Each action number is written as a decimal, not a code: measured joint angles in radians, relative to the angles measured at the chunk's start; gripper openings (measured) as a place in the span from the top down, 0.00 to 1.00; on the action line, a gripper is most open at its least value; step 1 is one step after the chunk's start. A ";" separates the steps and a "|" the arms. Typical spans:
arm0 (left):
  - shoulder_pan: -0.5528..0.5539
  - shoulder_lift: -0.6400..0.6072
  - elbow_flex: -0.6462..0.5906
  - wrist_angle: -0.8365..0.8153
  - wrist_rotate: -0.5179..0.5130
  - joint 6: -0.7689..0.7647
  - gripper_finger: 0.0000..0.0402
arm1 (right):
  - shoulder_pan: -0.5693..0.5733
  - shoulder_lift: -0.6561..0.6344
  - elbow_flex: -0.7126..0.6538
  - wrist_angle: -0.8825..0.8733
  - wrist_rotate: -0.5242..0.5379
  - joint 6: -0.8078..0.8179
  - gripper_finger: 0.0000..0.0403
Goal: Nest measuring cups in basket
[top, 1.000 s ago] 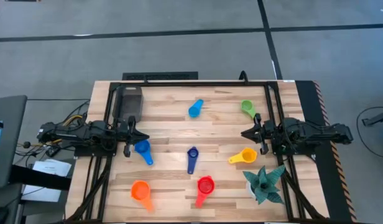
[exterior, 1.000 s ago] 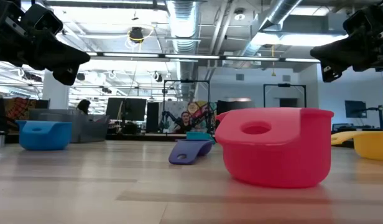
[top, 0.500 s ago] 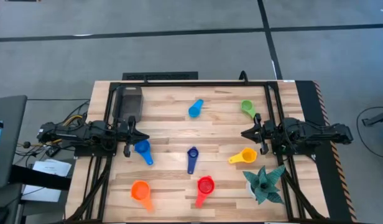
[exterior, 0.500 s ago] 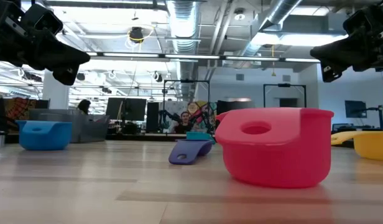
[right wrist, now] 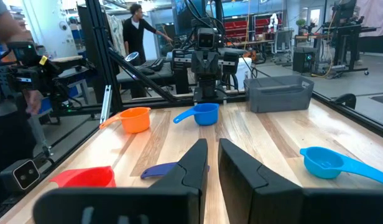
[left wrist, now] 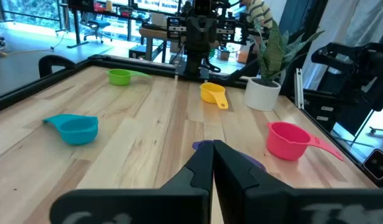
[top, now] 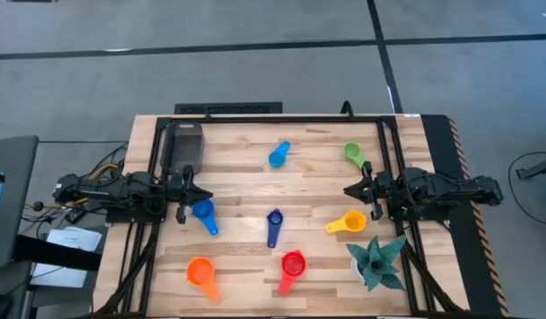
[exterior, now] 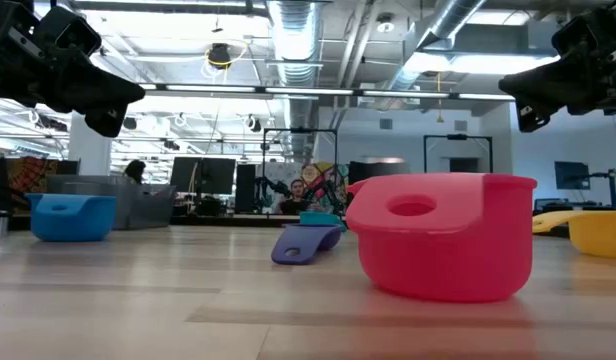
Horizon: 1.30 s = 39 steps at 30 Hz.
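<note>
A: What lies around the arms?

B: Seven measuring cups are scattered on the wooden table (top: 237,146): a light blue cup (top: 278,155) and a green cup (top: 352,152) on the far side, a blue cup (top: 203,213) just beside the left gripper (top: 195,190), a dark blue cup (top: 274,223) in the middle, a yellow cup (top: 348,222) near the right gripper (top: 354,189), and an orange cup (top: 200,272) and a red cup (top: 292,265) along the near edge. I cannot find an eighth. The basket (top: 185,146) sits at the far left corner, and no cup shows in it.

A: Anything in the way?

B: A teal spiky plant (top: 377,261) stands at the near right corner, just beside the yellow cup. A black metal frame (top: 282,119) borders the table.

A: And the grippers?

B: Both sit at opposite sides at mid-table, the left fingers shut, the right nearly closed with a thin gap, holding nothing.

A: Any change from a second ago?

B: None; arms and cups lie exactly as before.

A: Room to move?

B: The centre around the dark blue cup is open wood; the orange and red cups lie close to the near edge.
</note>
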 joint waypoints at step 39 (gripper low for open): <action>0.005 0.405 0.336 -0.104 -0.618 -0.425 0.99 | -0.080 0.014 0.040 0.270 0.606 0.441 0.84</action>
